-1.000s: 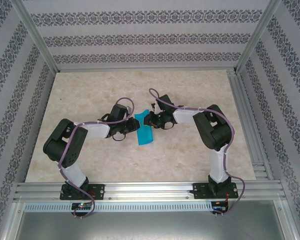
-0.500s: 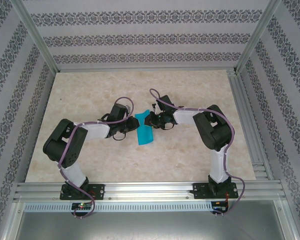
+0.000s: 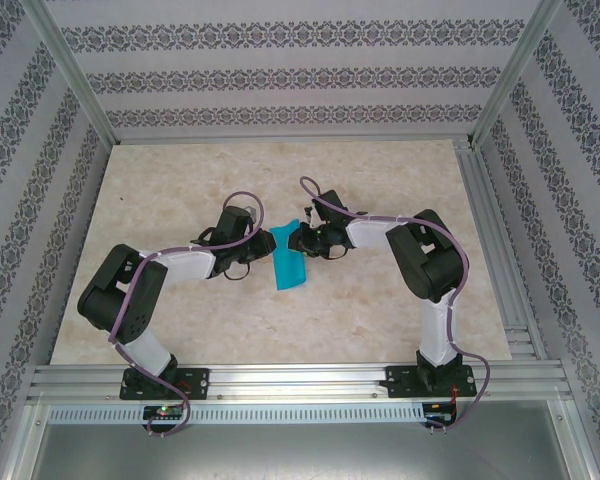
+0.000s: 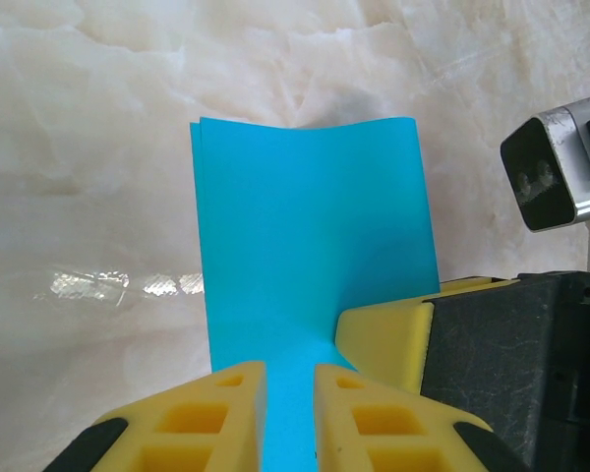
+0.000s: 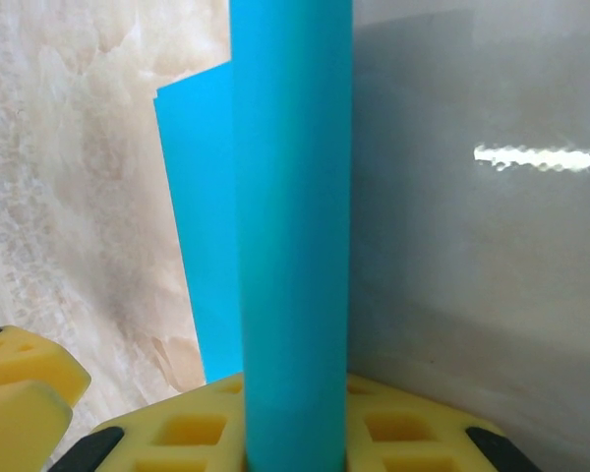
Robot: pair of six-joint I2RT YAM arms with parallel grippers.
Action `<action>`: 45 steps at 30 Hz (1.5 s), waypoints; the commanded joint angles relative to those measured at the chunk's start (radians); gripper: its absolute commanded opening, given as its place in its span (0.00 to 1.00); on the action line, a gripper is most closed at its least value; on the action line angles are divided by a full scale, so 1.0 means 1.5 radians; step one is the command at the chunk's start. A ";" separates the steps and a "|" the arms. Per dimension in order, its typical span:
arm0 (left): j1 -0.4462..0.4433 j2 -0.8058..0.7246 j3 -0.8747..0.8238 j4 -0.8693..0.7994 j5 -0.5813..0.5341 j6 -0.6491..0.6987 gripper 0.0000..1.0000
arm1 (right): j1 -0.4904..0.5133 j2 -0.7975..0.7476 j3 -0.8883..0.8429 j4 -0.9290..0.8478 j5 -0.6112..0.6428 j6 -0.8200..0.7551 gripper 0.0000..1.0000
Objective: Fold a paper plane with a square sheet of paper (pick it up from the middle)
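The square sheet of paper, turquoise-blue, lies folded double near the table's middle, its far end lifted between both grippers. In the left wrist view the paper spreads ahead with a slight curve. My left gripper has its jaws a narrow gap apart, and the blue sheet shows through that gap. A yellow finger of the right gripper presses the sheet's right edge, where a crease starts. In the right wrist view my right gripper is part open around the paper's curled fold, which lies along the table between its jaws.
The marble-look tabletop has free room all round the paper. Metal frame rails run along the near edge and patterned walls enclose the table. The right wrist's camera housing hangs close to the left fingers.
The left arm's elbow has swung a little left and toward the near edge. Both grippers and the paper stay where they were.
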 commanded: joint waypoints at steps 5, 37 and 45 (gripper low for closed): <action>-0.012 0.011 0.003 0.031 0.021 -0.005 0.21 | -0.011 0.093 -0.029 -0.075 0.205 -0.032 0.24; -0.035 0.114 0.086 -0.112 0.018 0.012 0.11 | -0.001 0.104 -0.018 -0.095 0.231 -0.046 0.23; -0.035 0.126 0.081 -0.153 -0.008 0.017 0.09 | -0.001 0.090 -0.016 -0.096 0.216 -0.046 0.25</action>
